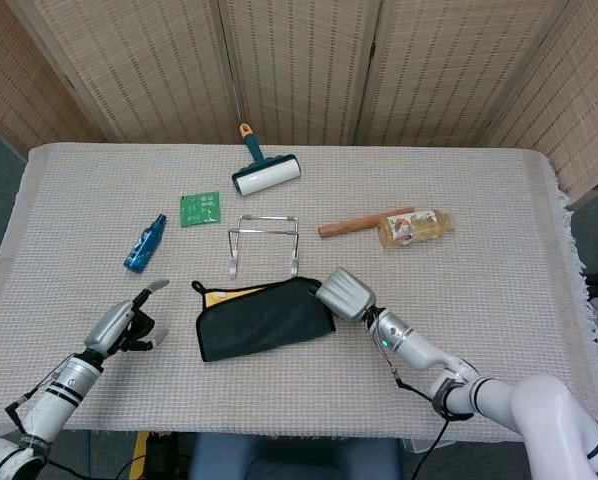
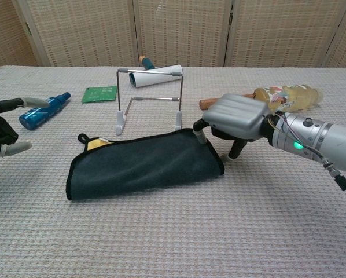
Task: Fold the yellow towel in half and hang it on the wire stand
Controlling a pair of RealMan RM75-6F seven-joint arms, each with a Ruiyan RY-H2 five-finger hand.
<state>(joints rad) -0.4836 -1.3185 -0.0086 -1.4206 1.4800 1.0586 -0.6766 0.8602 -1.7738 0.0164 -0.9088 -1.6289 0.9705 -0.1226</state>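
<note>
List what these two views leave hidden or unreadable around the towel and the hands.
- Towel: its yellow side is folded inward; only a corner shows, both views.
- Right hand: contact with the towel edge unclear; its own back covers the fingertips in the head view.
- Left hand: cut off by the chest view's left edge.
- Bottle label: too small to read.

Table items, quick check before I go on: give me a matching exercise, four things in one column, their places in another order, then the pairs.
Things:
1. towel
2. lint roller
3. blue bottle
4. juice bottle

Places:
A. far edge, behind the wire stand
B. right of the stand, beside a wooden stick
C. folded flat, in front of the stand
D. left of the stand, near the green board

Pairs: 1-C, 2-A, 3-D, 4-B
</note>
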